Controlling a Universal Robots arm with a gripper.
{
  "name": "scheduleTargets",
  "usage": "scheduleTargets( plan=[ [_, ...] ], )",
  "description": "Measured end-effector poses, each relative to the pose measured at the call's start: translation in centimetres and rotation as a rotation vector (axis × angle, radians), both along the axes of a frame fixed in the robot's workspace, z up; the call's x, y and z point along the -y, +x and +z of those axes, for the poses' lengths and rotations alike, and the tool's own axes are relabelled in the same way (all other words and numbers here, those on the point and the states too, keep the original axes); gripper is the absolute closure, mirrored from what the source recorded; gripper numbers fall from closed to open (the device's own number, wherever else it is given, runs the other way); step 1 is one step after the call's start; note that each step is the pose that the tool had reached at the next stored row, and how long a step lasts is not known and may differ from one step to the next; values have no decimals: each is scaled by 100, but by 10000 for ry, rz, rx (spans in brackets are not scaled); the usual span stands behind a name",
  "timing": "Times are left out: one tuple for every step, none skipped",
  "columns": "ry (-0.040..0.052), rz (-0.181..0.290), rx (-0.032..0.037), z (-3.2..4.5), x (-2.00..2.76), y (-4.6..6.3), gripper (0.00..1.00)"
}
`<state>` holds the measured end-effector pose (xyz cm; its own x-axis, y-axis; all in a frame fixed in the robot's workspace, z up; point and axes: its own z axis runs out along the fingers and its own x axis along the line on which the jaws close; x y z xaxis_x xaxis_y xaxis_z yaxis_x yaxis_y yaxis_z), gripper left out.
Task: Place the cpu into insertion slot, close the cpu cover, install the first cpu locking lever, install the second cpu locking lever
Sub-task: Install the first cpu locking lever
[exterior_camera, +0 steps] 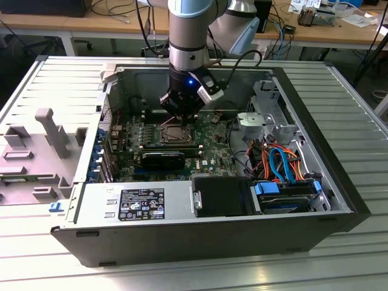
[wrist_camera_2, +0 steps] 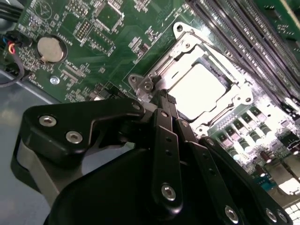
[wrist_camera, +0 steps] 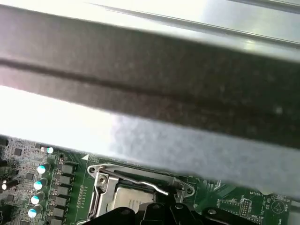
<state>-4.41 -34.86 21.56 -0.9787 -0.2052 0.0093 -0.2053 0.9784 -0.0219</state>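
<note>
The cpu (wrist_camera_2: 199, 86) lies framed by the cpu cover (wrist_camera_2: 206, 47), the tool (wrist_camera_2: 165, 99) closed together at its edge.

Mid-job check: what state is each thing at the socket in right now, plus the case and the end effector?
cpu: seated in the insertion slot, top showing through the cover's window.
cpu cover: down flat around the cpu.
locking lever: one still raised, slanting up from the socket's corner; not latched.
computer case: open, side panel off.
end effector: low at the socket's corner.
</note>
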Motion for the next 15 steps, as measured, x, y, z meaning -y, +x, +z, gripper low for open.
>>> scheduleTargets(
  plan=[
    [23, 0, 1, 0, 23, -4, 89],
    [48, -3, 10, 1, 36, -23, 89],
    [60, 0, 18, 1, 39, -36, 89],
    [73, 0, 26, 2, 41, -55, 89],
    [88, 1, 36, 3, 42, -79, 89],
    [101, 0, 45, 3, 42, -103, 89],
    [116, -2, 56, 4, 43, -135, 89],
    [126, -1, 66, 4, 43, -160, 89],
    [141, 2, 82, 4, 43, -202, 89],
    [149, 1, 94, 4, 43, -232, 89],
    [160, -1, 115, 4, 43, -288, 89],
    [169, 1, 134, 4, 44, -341, 89],
    [174, -1, 146, 4, 43, -378, 89],
    [180, 0, 158, 4, 44, -414, 89],
    [186, 2, 171, 3, 44, -452, 89]
  ],
)
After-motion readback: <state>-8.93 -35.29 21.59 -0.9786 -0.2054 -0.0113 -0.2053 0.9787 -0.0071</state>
